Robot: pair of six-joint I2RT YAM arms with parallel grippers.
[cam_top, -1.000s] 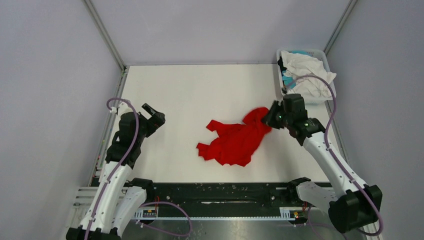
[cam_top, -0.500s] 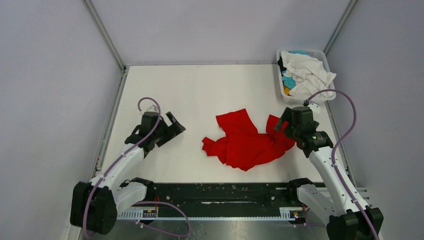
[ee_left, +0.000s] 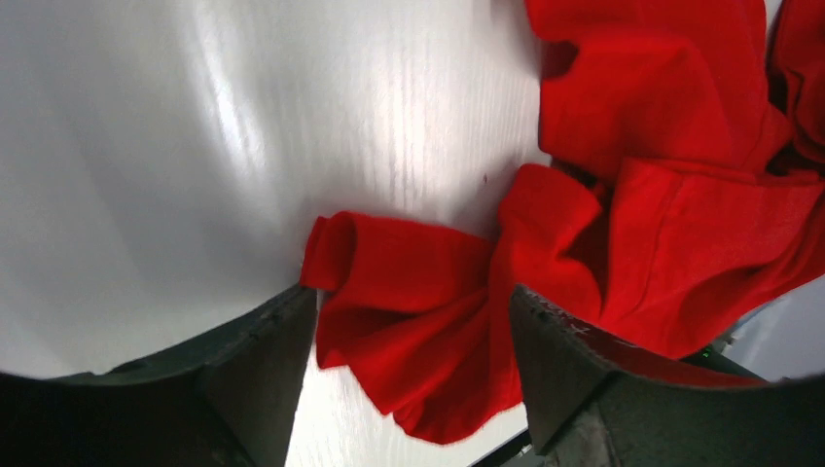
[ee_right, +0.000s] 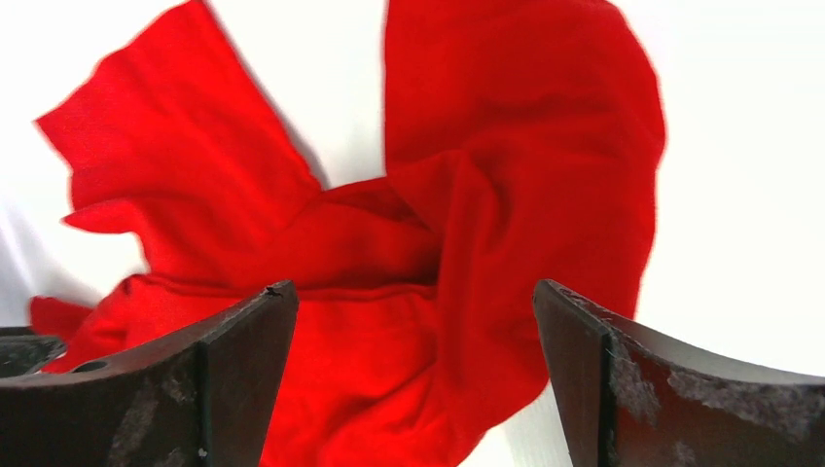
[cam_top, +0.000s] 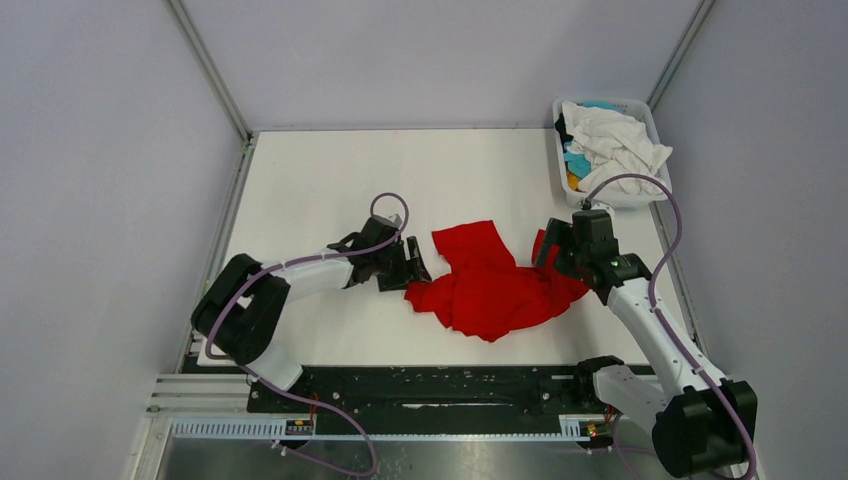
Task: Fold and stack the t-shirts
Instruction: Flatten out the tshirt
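A crumpled bright red t-shirt (cam_top: 490,285) lies mid-table, toward the right. My left gripper (cam_top: 415,268) sits low at its left edge. In the left wrist view its jaws (ee_left: 413,331) stand apart around a bunched fold of the red t-shirt (ee_left: 681,243), which lies loose between the fingers. My right gripper (cam_top: 548,250) hovers over the shirt's right side. In the right wrist view it (ee_right: 413,311) is open wide above the red cloth (ee_right: 506,146), holding nothing. More t-shirts, white (cam_top: 612,140), turquoise (cam_top: 575,160) and black (cam_top: 563,128), are heaped in the basket.
The white lattice basket (cam_top: 608,101) stands at the far right corner, just beyond the right arm. Metal frame rails run along the table's left (cam_top: 225,230) and right edges. A black rail (cam_top: 440,385) crosses the near edge between the arm bases.
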